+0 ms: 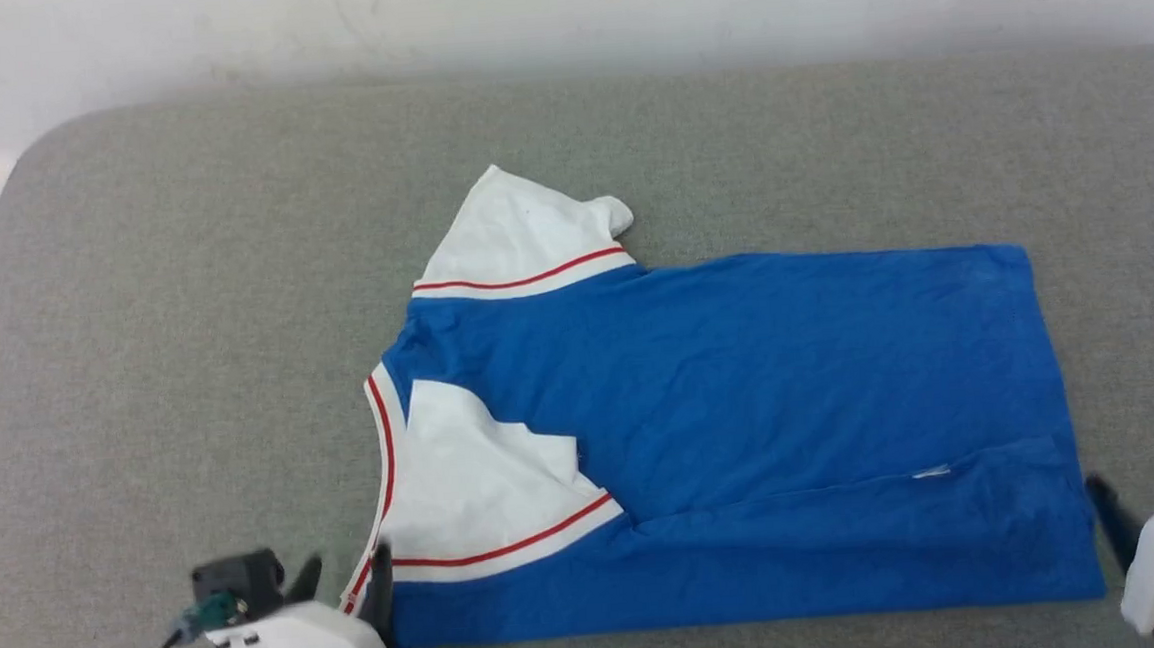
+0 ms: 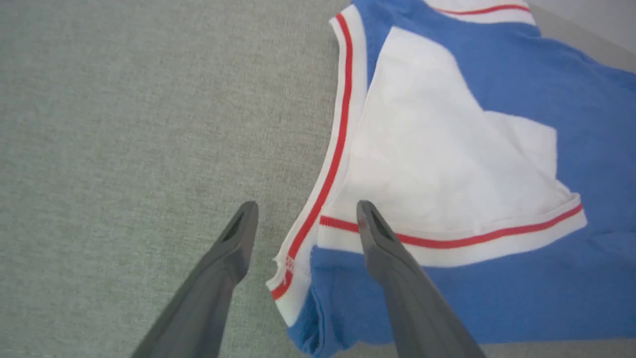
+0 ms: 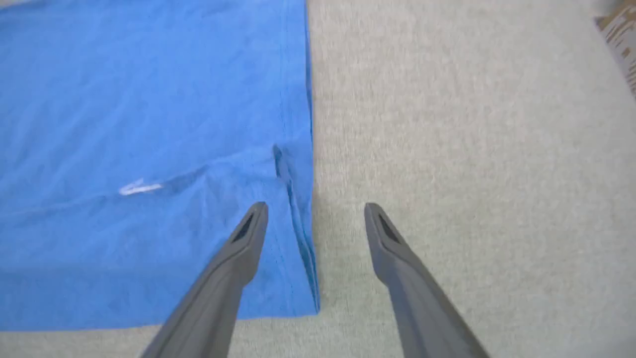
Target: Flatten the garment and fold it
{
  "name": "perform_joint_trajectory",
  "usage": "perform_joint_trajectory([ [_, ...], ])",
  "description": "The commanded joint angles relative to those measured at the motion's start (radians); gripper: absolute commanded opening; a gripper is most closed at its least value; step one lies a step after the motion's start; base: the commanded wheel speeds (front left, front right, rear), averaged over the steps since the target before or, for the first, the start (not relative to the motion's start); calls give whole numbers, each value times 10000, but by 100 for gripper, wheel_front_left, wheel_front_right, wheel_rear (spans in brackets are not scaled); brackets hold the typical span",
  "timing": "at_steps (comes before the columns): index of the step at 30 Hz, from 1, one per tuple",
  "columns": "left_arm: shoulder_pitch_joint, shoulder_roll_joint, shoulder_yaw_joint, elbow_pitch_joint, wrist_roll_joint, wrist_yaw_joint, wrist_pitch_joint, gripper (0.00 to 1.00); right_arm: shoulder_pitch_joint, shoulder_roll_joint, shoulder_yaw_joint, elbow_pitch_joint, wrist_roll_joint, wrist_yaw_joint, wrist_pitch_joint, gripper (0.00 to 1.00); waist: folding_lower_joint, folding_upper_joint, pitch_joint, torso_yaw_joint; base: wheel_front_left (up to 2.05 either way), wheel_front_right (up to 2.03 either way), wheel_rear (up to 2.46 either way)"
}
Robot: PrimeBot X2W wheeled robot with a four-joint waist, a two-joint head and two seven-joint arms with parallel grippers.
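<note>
The royal-blue garment [image 1: 762, 403] lies on the grey table with its collar to the left and hem to the right. Its near side is folded over the body, so one white sleeve [image 1: 477, 490] with red trim rests on the blue cloth. The other white sleeve [image 1: 522, 242] sticks out at the far side. No lettering shows. My left gripper [image 1: 347, 578] stands open at the near collar corner [image 2: 290, 278], one finger over the cloth, one over the table. My right gripper [image 1: 1133, 490] is open astride the near hem corner [image 3: 298, 248].
The grey fabric-covered table [image 1: 187, 338] has wide bare areas left of and beyond the garment. Its rounded far-left corner [image 1: 45, 141] meets a pale wall. A patterned object [image 3: 621, 40] shows at the top right edge of the right wrist view.
</note>
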Motion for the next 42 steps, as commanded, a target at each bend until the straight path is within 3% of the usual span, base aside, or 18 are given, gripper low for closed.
perform_joint_trajectory([
  [1, -236, -185, 163, -235, -157, -261, -386, 100, -198, -35, 2, -163, -68, -19, -352, 100, 0, 0, -111, -28, 0, 0, 0],
  [3, -323, -356, 468, -557, -345, -524, -1131, 100, -285, -35, 106, -433, -70, -19, -1025, 100, 0, 0, -172, -54, 0, 0, 0],
  [8, -687, -227, 686, -924, 531, -785, -2801, 100, -325, -34, 665, -1206, 5, -19, -2911, 100, 0, 0, -163, -227, 0, 0, 0],
  [14, -1054, -517, 1192, -1541, 1269, -1201, -3092, 100, -194, 599, 889, -1857, -149, -19, -4640, 100, 0, 0, 163, -573, 0, 0, 0],
  [18, -1778, -108, 1068, -1374, 1951, -1558, -3073, 100, -297, 863, 1276, -2212, -270, -19, -5145, 100, 0, 0, 699, -991, 0, 0, 0],
  [22, -3238, 596, 695, -907, 2439, -2000, -1901, 100, -569, 944, 1694, -2494, -471, -19, -5256, 100, 0, 0, 1436, -1491, 0, 0, 0],
  [26, -5013, 1371, 163, -320, 2825, -2659, 240, 100, -899, 1014, 2148, -2692, -645, -19, -5282, 100, 0, 0, 2195, -2075, 0, 0, 0],
  [31, -7170, 1918, -278, 797, 2554, -3423, 2874, 100, -1233, 1159, 2469, -2674, -645, -19, -5366, 100, 0, 0, 3007, -2744, 0, 0, 0],
  [35, -8649, 2265, -612, 1773, 2217, -3650, 4500, 100, -1458, 1260, 2760, -2484, -592, -19, -5531, 100, 0, 0, 3471, -3193, 0, 0, 0],
  [42, -10102, 2642, -636, 3043, 1322, -3721, 6440, 100, -1679, 1338, 3038, -2203, -501, -19, -5819, 100, 0, 0, 3944, -3653, 0, 0, 0],
])
